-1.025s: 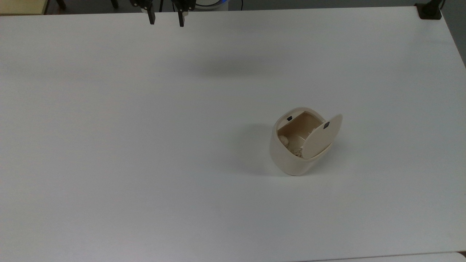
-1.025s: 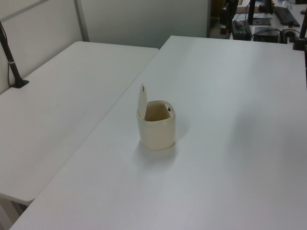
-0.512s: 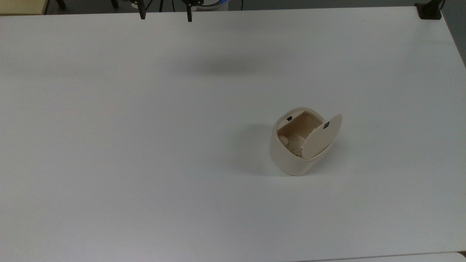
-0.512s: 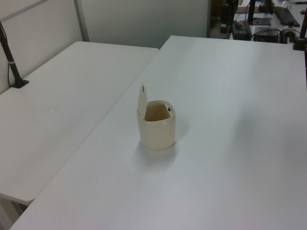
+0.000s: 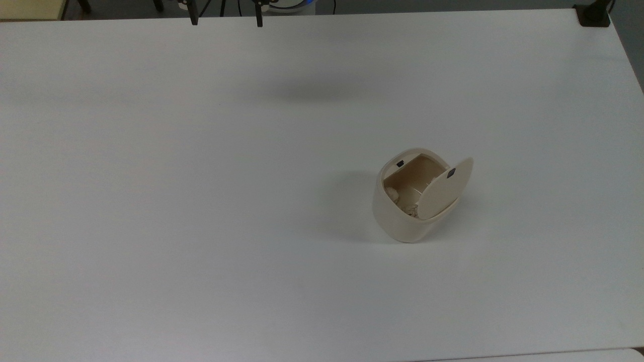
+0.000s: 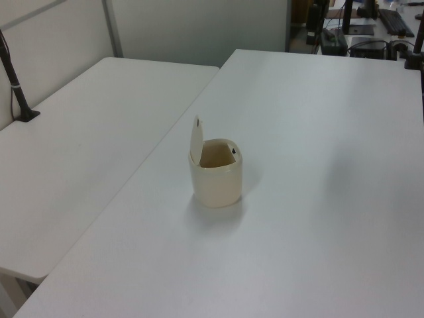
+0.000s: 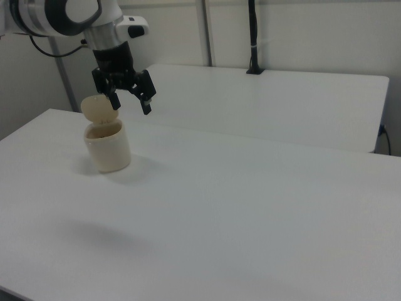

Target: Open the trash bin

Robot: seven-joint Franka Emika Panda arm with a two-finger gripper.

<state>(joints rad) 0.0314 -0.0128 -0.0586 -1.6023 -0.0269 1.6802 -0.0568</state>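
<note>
1. Trash bin (image 5: 402, 211) stands upright on the white table (image 5: 201, 201), right of centre in the top view, roughly mid-depth.
2. Lid (image 5: 445, 188) is swung up and standing near vertical on the top view's right side of the rim; in the left view the lid (image 6: 196, 140) is on the bin's left. Interior exposed, with some pale crumpled stuff at the bottom (image 5: 405, 201).
3. Small black latch (image 5: 400, 163) is visible on the rim, opposite the hinge side.
4. Gripper (image 7: 130, 105) hangs in the air, fingers spread wide apart, holding nothing.
5. Top view: fingertips (image 5: 193, 19) sit at the far table edge, well apart from the bin, up and to the left of it.
6. Right view: the gripper appears above and just right of the bin (image 7: 108, 147); no contact.
</note>
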